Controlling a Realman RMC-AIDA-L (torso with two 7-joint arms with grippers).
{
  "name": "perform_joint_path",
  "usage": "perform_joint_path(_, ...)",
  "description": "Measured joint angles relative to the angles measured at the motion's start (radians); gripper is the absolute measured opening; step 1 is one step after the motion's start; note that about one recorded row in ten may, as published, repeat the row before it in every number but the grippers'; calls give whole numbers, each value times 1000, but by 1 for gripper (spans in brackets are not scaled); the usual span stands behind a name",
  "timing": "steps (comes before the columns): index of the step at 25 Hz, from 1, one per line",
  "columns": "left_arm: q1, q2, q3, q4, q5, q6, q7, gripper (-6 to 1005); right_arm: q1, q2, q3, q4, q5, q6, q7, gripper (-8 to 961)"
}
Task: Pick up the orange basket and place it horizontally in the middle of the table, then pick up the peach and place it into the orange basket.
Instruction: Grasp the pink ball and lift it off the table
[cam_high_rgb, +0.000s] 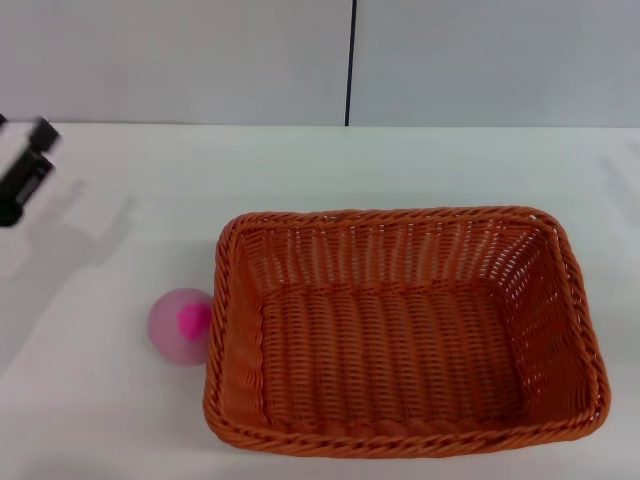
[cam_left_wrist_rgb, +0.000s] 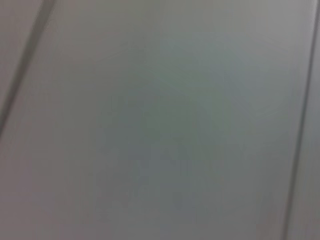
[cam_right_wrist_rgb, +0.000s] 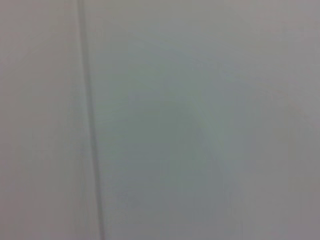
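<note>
Lying peach (cam_high_rgb: 182, 325) far from left jaws.

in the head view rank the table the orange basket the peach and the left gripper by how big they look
1. The table, spanning the whole width.
2. The orange basket.
3. The peach and the left gripper: too close to rank, since the gripper is cut off by the picture's left edge.

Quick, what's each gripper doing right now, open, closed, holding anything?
Left gripper: at the table's far left edge, holding nothing and open.
Right gripper: not in view.
</note>
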Motion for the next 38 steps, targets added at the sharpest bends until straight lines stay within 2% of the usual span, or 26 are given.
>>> perform_joint_path(2,-8,31,79,7,0,35,-10,757,-7,-3,23,32,-1,-7,-11,517)
perform_joint_path(3,-9,68,166,12,0,58,-39,757,-19,-5,36,44,-1,-9,-15,517)
perform_joint_path(4,-9,68,166,12,0,58,-39,757,-19,-5,36,44,-1,-9,-15,517)
perform_joint_path(5,-9,81,193,15,0,60,-52,757,-24,-5,45,46,-1,-9,-15,517)
perform_joint_path(7,-10,116,288,25,0,50,-90,756,-34,-4,65,49,-1,-10,-17,517)
perform_joint_path(8,-13,142,380,31,0,38,-123,756,-43,-2,84,50,-1,-10,-17,517)
perform_joint_path(9,-13,142,380,31,0,38,-123,756,-43,-2,84,50,-1,-10,-17,517)
perform_joint_path(12,-31,162,513,63,0,16,-182,756,-52,-2,96,52,-1,-10,-17,517)
perform_joint_path(14,-52,155,562,110,0,-12,-203,756,-53,-1,97,56,0,-8,-18,517)
perform_joint_path(16,-77,135,595,164,0,-37,-209,756,-50,0,97,66,2,-5,-18,517)
perform_joint_path(23,-134,44,621,244,-7,-19,-167,752,-34,-3,98,95,6,-3,-19,517)
perform_joint_path(24,-134,44,621,244,-7,-19,-167,751,-34,-3,98,95,6,-3,-19,517)
perform_joint_path(28,-156,15,623,250,-5,9,-147,749,-38,-3,104,95,7,-9,-19,517)
perform_joint_path(34,-170,1,658,245,-3,45,-146,745,-41,-3,109,96,8,-10,-19,517)
perform_joint_path(37,-170,1,658,245,-3,45,-146,743,-42,-3,109,96,8,-10,-19,517)
perform_joint_path(38,-180,-8,677,247,-3,67,-148,742,-42,-3,109,96,8,-11,-19,517)
